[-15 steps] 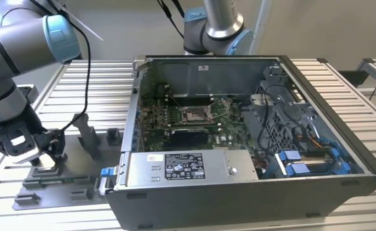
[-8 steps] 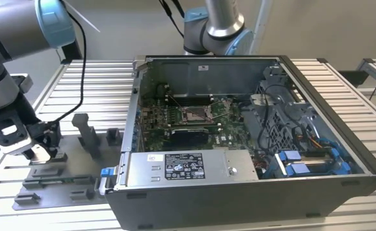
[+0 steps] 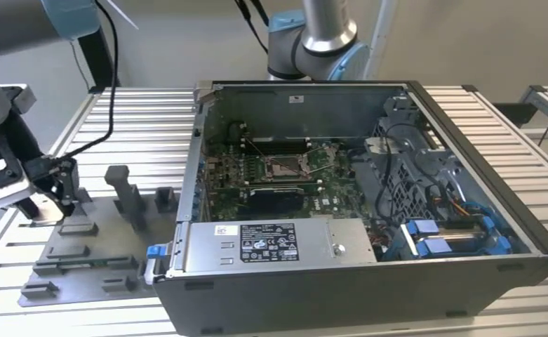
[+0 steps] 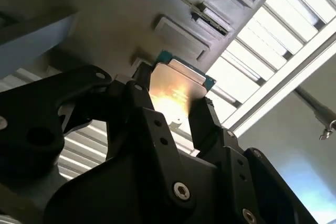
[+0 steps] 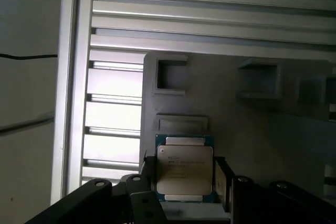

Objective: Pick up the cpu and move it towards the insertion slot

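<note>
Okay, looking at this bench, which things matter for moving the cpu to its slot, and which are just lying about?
In the job:
cpu, held by the gripper
insertion slot

Just lying about:
grey fixture blocks
power supply
blue plastic parts
</note>
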Controlling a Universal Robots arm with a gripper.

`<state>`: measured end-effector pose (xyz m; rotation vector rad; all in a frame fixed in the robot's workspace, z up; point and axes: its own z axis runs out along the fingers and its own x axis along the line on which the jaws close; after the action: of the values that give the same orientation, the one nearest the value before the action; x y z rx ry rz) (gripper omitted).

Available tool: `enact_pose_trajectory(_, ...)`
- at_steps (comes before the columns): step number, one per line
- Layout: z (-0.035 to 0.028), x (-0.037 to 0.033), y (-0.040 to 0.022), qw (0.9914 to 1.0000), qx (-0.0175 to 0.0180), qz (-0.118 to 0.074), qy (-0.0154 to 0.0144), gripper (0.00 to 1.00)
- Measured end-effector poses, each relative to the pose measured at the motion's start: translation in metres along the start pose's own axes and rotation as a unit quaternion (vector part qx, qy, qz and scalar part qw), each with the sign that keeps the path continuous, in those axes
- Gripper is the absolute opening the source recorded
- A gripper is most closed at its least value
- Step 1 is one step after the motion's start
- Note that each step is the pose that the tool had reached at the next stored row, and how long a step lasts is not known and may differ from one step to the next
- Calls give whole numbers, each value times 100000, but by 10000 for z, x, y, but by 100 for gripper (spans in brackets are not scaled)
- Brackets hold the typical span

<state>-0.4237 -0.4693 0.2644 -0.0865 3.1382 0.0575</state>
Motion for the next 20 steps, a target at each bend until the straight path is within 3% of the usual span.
enact_pose_trajectory(20,-905,-2,33,100000,3,0,5,0)
